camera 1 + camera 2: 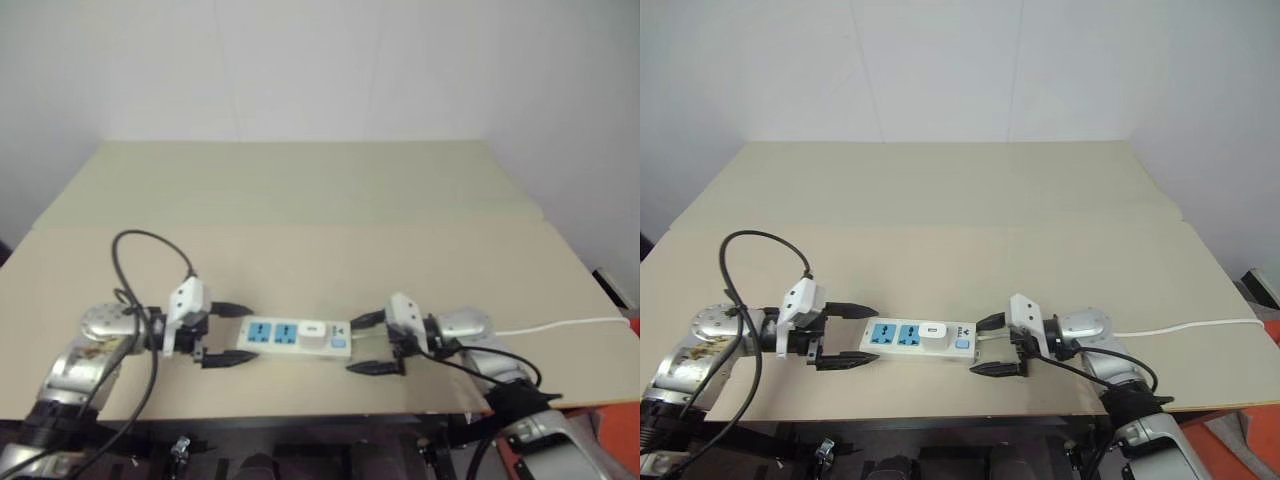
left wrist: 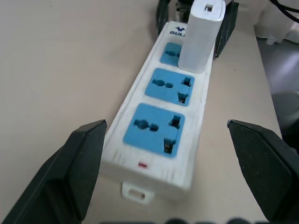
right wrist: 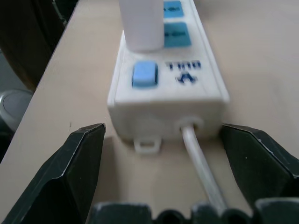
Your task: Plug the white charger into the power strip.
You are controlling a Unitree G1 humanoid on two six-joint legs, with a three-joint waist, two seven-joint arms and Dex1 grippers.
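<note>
The power strip [image 1: 295, 338] lies flat near the table's front edge, a long white bar with blue socket faces. The white charger [image 1: 313, 335] stands upright in the socket nearest the switch end, seen close in the left wrist view [image 2: 202, 35]. My left gripper [image 1: 227, 333] is open just off the strip's left end, its fingers [image 2: 79, 158] apart from the strip. My right gripper [image 1: 373, 343] is open at the switch end, where the strip's thin white cord [image 3: 200, 161] runs out between its fingers [image 3: 77, 163].
The white cord [image 1: 560, 325] trails right across the beige table [image 1: 320, 210] to its edge. A black cable [image 1: 150, 250] loops over my left wrist. The table's front edge lies just below both grippers; the far half is bare.
</note>
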